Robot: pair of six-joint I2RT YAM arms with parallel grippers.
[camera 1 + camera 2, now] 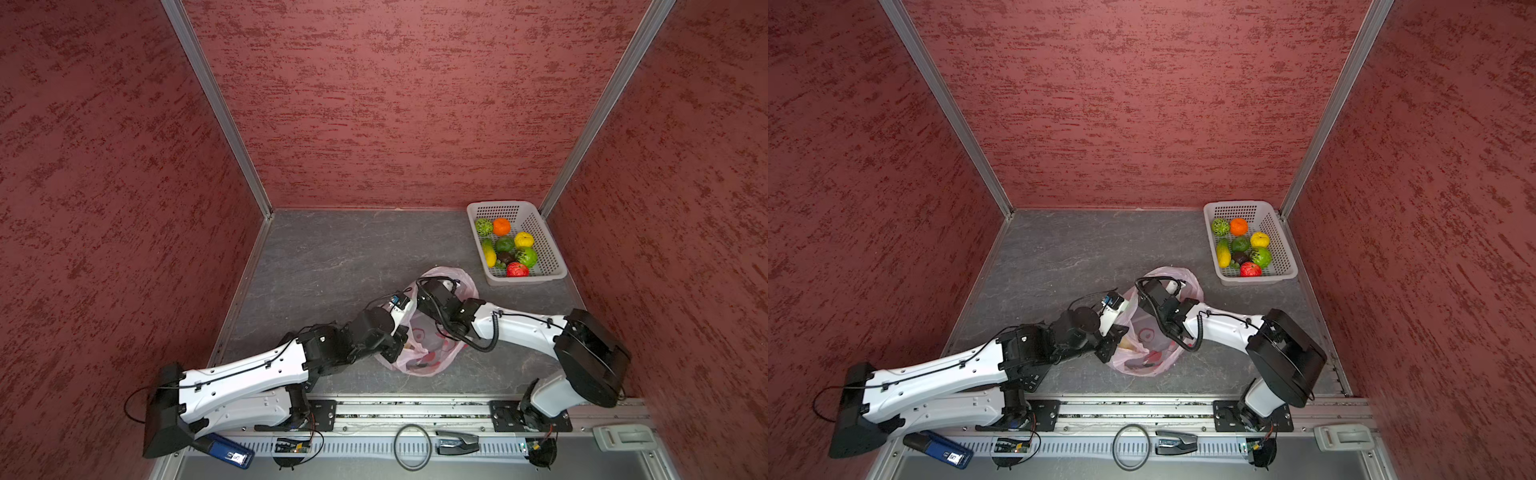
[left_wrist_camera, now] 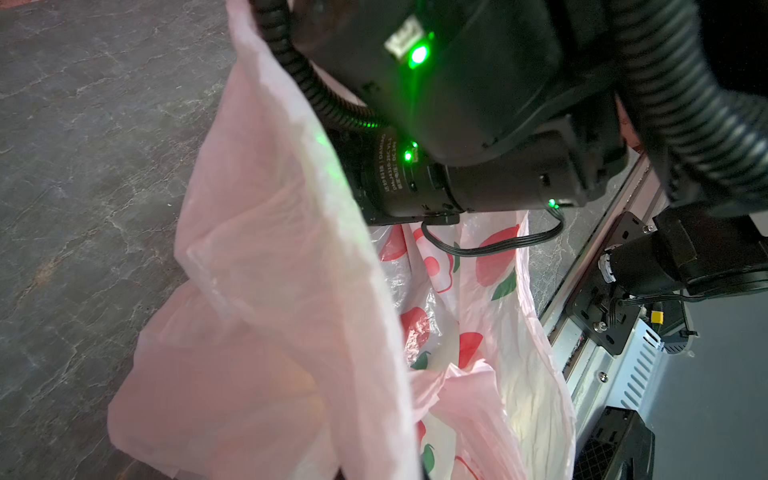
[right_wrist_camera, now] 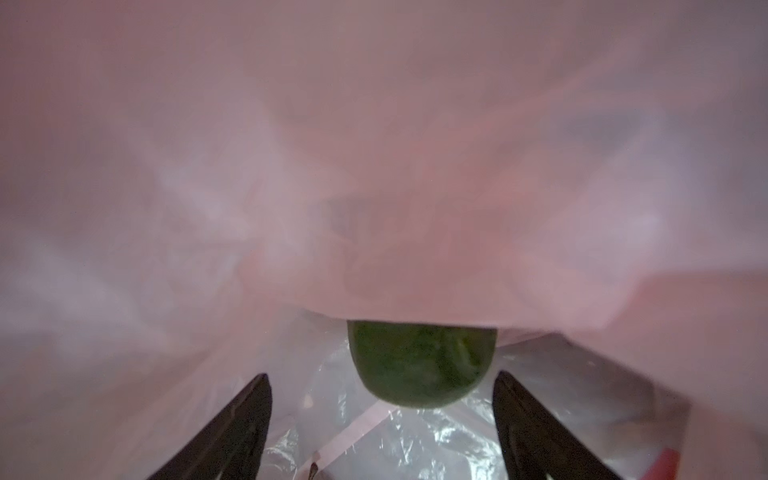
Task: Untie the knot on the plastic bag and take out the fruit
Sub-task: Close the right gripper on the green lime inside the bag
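Inside the plastic bag (image 1: 428, 361), the right gripper (image 3: 380, 376) has its fingers spread wide, a green fruit (image 3: 419, 365) just ahead, untouched. At the bag's rim, the left gripper (image 1: 397, 347) looks clamped on the bag, propping its mouth open. We're on fruit retrieval: next, ease forward and close gently.

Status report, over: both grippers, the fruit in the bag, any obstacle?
Left gripper shut on plastic bag rim, holding it open. Right gripper inside bag, jaws open, green fruit ahead, not gripped. Pink film fold drapes over fruit.
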